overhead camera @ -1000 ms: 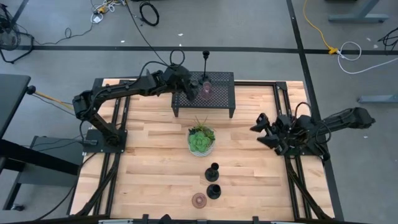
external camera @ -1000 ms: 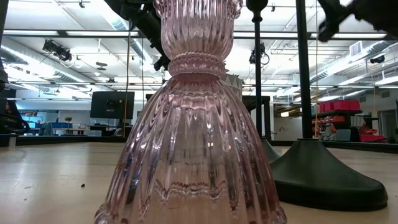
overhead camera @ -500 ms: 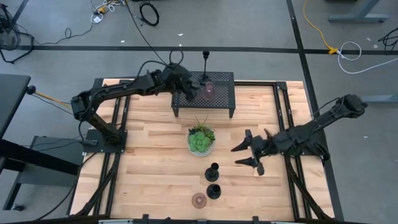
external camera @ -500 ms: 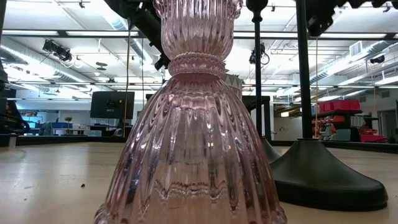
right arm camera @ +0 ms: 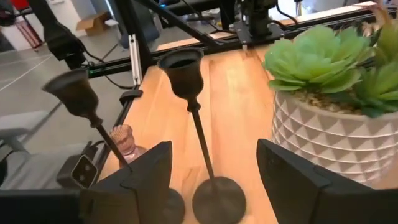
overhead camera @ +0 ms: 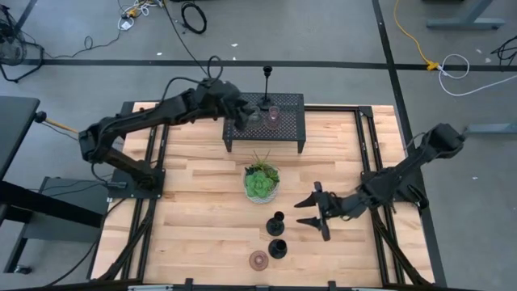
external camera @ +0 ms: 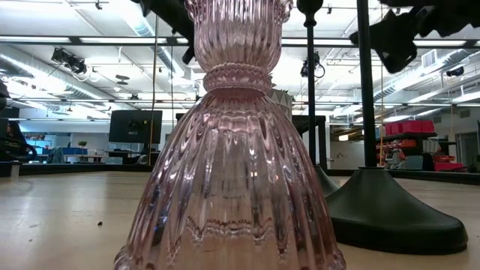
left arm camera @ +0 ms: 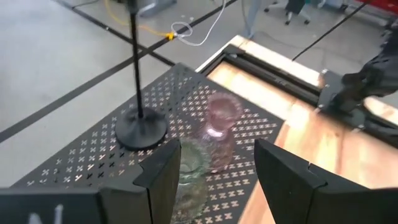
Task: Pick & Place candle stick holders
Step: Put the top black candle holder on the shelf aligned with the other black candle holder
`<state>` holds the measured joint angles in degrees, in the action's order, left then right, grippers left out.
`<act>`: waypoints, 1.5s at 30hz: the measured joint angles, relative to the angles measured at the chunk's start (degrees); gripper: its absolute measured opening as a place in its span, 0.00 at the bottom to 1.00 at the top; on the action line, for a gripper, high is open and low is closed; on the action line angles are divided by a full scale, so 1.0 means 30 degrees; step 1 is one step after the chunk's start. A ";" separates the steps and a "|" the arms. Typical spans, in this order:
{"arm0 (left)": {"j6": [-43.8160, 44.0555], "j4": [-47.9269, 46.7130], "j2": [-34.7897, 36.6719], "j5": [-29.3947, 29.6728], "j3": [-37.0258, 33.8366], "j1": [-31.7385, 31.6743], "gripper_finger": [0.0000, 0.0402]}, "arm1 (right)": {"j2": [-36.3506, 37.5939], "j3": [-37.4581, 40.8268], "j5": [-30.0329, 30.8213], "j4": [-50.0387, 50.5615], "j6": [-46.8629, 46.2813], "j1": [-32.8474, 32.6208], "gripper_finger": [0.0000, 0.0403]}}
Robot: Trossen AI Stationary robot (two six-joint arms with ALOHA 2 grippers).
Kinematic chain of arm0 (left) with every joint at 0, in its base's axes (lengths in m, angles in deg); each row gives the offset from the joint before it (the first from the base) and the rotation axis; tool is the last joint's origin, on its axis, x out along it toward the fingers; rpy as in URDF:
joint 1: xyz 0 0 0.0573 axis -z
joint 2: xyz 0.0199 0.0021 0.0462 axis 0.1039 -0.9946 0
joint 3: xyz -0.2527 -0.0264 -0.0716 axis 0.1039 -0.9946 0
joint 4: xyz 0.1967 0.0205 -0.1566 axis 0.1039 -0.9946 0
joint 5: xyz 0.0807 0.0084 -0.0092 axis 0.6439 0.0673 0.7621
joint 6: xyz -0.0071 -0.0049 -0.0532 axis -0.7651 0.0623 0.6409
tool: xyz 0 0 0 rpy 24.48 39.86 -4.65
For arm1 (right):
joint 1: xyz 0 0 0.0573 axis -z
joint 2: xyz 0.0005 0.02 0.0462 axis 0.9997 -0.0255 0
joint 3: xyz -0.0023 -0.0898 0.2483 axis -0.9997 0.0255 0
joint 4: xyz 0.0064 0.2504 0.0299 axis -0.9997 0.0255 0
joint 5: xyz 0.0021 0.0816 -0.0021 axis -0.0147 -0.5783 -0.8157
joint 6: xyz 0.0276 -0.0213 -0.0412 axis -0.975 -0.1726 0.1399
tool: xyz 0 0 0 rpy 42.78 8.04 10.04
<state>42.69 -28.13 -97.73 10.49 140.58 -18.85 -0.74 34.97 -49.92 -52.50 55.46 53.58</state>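
Note:
On the black mesh rack [overhead camera: 287, 129] at the far edge stand a black candlestick [left arm camera: 138, 106], a pink glass holder [left arm camera: 219, 124] and a greenish glass holder [left arm camera: 191, 165]. My left gripper [overhead camera: 245, 118] hovers open just above and to the left of the two glass holders. Near the front middle stand two black candlesticks [overhead camera: 277, 220] [overhead camera: 277, 247] and a pink glass holder [overhead camera: 258, 259], each on its round base on the wood. My right gripper [overhead camera: 304, 212] is open, level with the candlesticks' cups on their right. Its fingers [right arm camera: 149, 168] point toward the nearer candlestick [right arm camera: 189, 68] without touching it.
A green plant in a white patterned bowl [overhead camera: 262, 183] sits mid-table, just beyond the two candlesticks and close to my right gripper's far side. Black frame rails [overhead camera: 376, 162] run along the table's left and right edges. Bare wood lies left of the candlesticks.
My right gripper has swung from the table's right edge toward the near middle, sinking a little and turning to face the two black candlesticks. My left gripper has risen and drawn back from the glass holders on the rack, uncovering the greenish one.

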 joint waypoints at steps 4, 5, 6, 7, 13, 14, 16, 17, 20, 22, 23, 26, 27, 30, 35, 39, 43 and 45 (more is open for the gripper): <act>0.0000 -0.0124 0.0499 -0.0032 0.0007 0.0593 0.51 | -0.2547 0.0000 0.0024 -0.3339 0.0769 -0.0016 0.58; -0.0004 -0.0108 0.0628 -0.0032 0.0007 0.0821 0.51 | -0.3107 0.0000 0.0041 -0.4039 0.0976 -0.0008 0.59; -0.0005 -0.0129 0.0770 -0.0035 0.0007 0.1050 0.51 | -0.3625 0.0000 0.0072 -0.4595 0.1195 -0.0001 0.58; -0.0002 -0.0246 0.0896 -0.0040 0.0007 0.1246 0.51 | -0.4067 0.0000 0.0228 -0.4963 0.1240 -0.0001 0.58; -0.0002 -0.1509 0.1195 -0.0047 0.0007 0.2727 0.51 | -0.5952 0.0000 0.2033 -0.7166 0.1123 0.0006 0.58; -0.0013 -0.1891 0.1247 -0.0042 0.0007 0.2968 0.51 | -0.6189 0.0000 0.2173 -0.7471 0.1141 0.0006 0.58; -0.0144 -0.2348 0.1310 -0.0040 0.0007 0.3545 0.51 | -0.6446 -0.0001 0.2086 -0.7980 0.1142 0.0013 0.58; -0.0175 -0.2678 0.1316 -0.0040 0.0007 0.3784 0.51 | -0.6572 -0.0045 0.2071 -0.8060 0.1042 0.0013 0.58; -0.0211 -0.3206 0.1360 -0.0054 0.0007 0.4438 0.51 | -0.7020 -0.0523 0.2062 -0.7925 0.1061 -0.0023 0.58; -0.0219 -0.3212 0.1418 -0.0044 0.0007 0.4828 0.51 | -0.7374 -0.1158 0.1686 -0.7960 0.1347 -0.0023 0.58; -0.0217 -0.3235 0.1418 -0.0040 0.0007 0.4971 0.51 | -0.7601 -0.1491 0.1528 -0.7988 0.1517 -0.0023 0.58; -0.0216 -0.3298 0.1404 -0.0042 0.0007 0.5295 0.51 | -0.8268 -0.2605 0.1307 -0.7226 0.2202 -0.0038 0.58; -0.0211 -0.3293 0.1404 -0.0036 0.0007 0.5370 0.51 | -0.8363 -0.2906 0.1313 -0.6719 0.2486 -0.0044 0.58; -0.0180 -0.3402 0.1404 0.0066 0.0007 0.5381 0.51 | -0.8681 -0.3751 0.1222 -0.5347 0.2447 -0.0038 0.58; -0.0036 -0.3391 0.1404 0.0128 0.0007 0.5376 0.51 | -0.8805 -0.4051 0.1883 -0.5080 0.2595 -0.0030 0.58; -0.0044 -0.3398 0.1404 0.0121 0.0007 0.5376 0.51 | -0.8805 -0.4051 0.2005 -0.4965 0.2595 -0.0023 0.57; -0.0048 -0.3398 0.1397 0.0124 0.0007 0.5376 0.51 | -0.8805 -0.4051 0.2005 -0.4888 0.2595 -0.0023 0.50; -0.0051 -0.3398 0.1389 0.0126 0.0007 0.5376 0.51 | -0.8805 -0.4051 0.1997 -0.4859 0.2595 -0.0023 0.43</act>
<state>42.53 -38.33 -93.56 10.87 140.60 -2.73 -27.16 22.82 -43.93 -67.08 63.24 53.52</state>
